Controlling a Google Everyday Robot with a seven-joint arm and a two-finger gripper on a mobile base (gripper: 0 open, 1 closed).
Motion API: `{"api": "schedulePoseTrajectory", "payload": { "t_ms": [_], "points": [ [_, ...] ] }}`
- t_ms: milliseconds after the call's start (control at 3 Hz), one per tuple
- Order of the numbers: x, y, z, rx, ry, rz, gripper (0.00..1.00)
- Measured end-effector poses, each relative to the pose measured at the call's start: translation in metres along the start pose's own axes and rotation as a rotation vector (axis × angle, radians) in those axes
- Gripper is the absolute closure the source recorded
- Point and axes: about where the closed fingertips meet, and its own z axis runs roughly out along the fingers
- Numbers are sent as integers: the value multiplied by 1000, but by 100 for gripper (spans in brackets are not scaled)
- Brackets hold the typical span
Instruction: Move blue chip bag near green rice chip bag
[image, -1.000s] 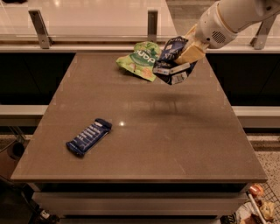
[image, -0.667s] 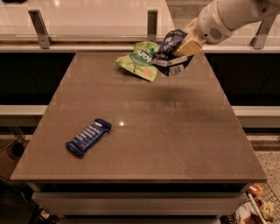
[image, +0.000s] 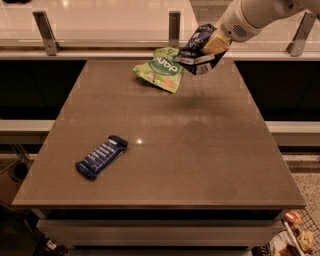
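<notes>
Toward the left of the table (image: 200, 150), near its front edge, a small blue bar wrapper (image: 101, 156) is lying flat. It is sitting well apart from everything else and is playing no part in this job.

Further right, at the back of the table, the green rice chip bag (image: 161, 69) is lying with its logo facing up. Just to its right the blue chip bag (image: 196, 49) is hanging tilted, its left edge looking as if it is touching or overlapping the green one from this angle. A soft shadow is falling on the tabletop beneath it, so it appears to be hanging off the surface. The gripper (image: 214, 46) is gripping the bag's right side, fingers clamped on it, with the white arm (image: 250, 17) reaching in from the upper right.

The carrying part looks almost done, and the step in hand is probably the placing. The next move is calling for a gentle lowering onto bare table right beside the green bag, without landing on it or pushing it. After that the fingers need to open and lift straight up, so the glossy bag is not dragged along.
</notes>
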Motion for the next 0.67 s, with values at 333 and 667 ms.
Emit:
{"api": "schedulePoseTrajectory", "payload": {
  "t_ms": [333, 667],
  "points": [
    [11, -18, -1, 94, 118, 35, 100],
    [20, -35, 4, 151, 223, 44, 100]
  ]
}}
